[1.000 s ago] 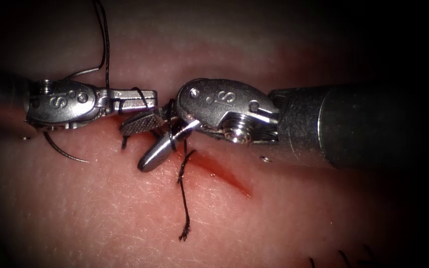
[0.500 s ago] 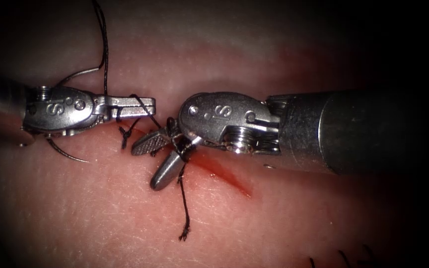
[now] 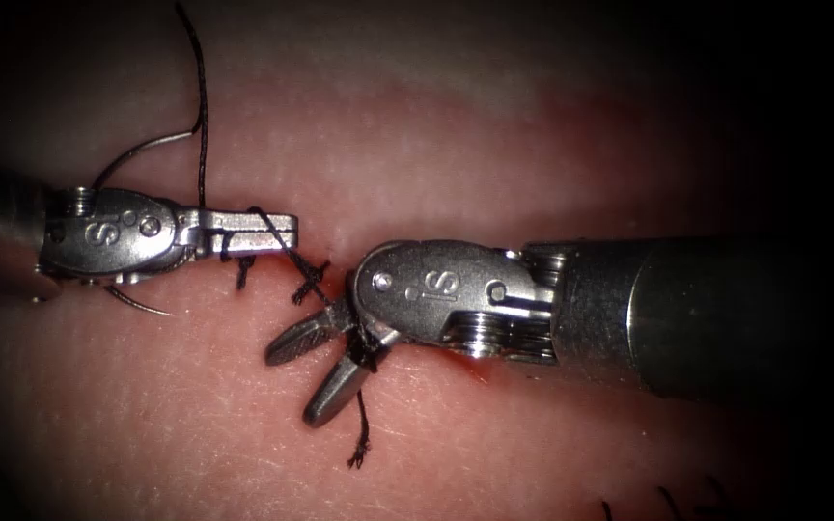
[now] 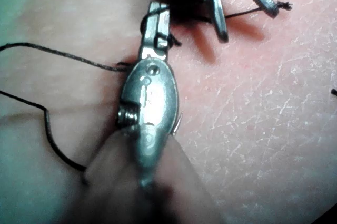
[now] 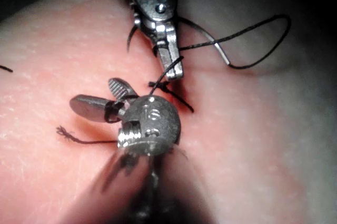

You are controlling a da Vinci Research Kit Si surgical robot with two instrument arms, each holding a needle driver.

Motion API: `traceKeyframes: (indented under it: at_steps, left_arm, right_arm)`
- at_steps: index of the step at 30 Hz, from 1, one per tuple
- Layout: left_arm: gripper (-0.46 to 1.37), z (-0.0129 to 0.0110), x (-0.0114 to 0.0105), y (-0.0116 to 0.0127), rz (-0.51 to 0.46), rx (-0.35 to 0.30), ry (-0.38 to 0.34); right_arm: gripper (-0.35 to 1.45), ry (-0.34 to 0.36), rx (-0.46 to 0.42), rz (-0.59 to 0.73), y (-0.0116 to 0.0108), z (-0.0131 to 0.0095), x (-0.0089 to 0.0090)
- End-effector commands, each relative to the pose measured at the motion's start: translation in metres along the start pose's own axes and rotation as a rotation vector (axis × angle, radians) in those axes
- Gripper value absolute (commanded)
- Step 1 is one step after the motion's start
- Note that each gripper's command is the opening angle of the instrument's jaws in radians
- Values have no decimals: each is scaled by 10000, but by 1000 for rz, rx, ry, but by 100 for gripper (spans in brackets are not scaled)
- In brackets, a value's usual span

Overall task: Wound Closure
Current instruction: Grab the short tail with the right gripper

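Over the tissue (image 3: 533,135), seen from the endoscope, the left pincer (image 3: 277,228) is clenched on the thread (image 3: 277,232), which runs from it to a small knot (image 3: 309,280) at the cut. The needle (image 3: 142,150) curves behind the left tool's body, free of the tissue and held by neither tool. The right pincer (image 3: 306,371) is spread apart, grasping nothing, thread wound round its base. A second ago it lay beside the left pincer; it has since dropped lower and away, so the strand between the tools is stretched and the knot looks snugger. A frayed thread end (image 3: 359,453) lies below.

Left wrist view: the left pincer (image 4: 156,18) grips thread (image 4: 63,55).

Right wrist view: the right pincer (image 5: 100,97) gapes, the frayed end (image 5: 66,132) beside it.
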Motion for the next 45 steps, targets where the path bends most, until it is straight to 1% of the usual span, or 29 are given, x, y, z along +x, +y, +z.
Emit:
traceKeyframes:
  at_steps: [1,12,17,21,22,29,32,33,37,38,39,41,42,44,45]
  left_arm:
    - [-35,0,0,0,-1,-5,1]
    - [-35,-2,-4,3,-2,-4,2]
    - [-35,-2,-7,5,-10,-3,3]
    - [-35,-2,-9,6,-8,-3,4]
    - [-35,-2,-9,6,-8,-3,4]
    - [-35,-2,-11,9,-12,-2,4]
    - [-35,-2,-11,10,-17,-3,2]
    - [-35,-2,-11,10,-17,-3,2]
    - [-35,-3,-12,11,-16,-2,2]
    - [-35,-3,-12,12,-15,-2,3]
    - [-35,-3,-12,13,-15,-2,3]
    - [-35,-4,-13,14,-20,-2,3]
    - [-35,-4,-13,15,-19,-4,1]
    - [-35,-4,-13,16,-19,-4,1]
    - [-35,-5,-13,17,-18,-4,1]
  right_arm:
    - [98,-1,5,-1,-2,-1,0]
    - [109,0,24,-26,-21,-2,-5]
    - [119,-6,29,-30,-26,-1,-6]
    - [122,-16,34,-41,-34,4,-13]
    - [122,-28,37,-46,-37,8,-17]
    - [120,-57,52,-69,-47,19,-34]
    - [113,-63,60,-73,-49,21,-40]
    - [107,-63,60,-75,-49,21,-42]
    - [104,-70,62,-77,-46,20,-47]
    - [95,-70,62,-78,-46,20,-48]
    - [92,-70,62,-78,-46,20,-48]
    - [62,-70,62,-79,-45,19,-49]
    - [23,-70,63,-79,-44,19,-50]
    - [-35,-69,70,-80,-42,18,-51]
    - [-35,-66,83,-80,-41,18,-51]
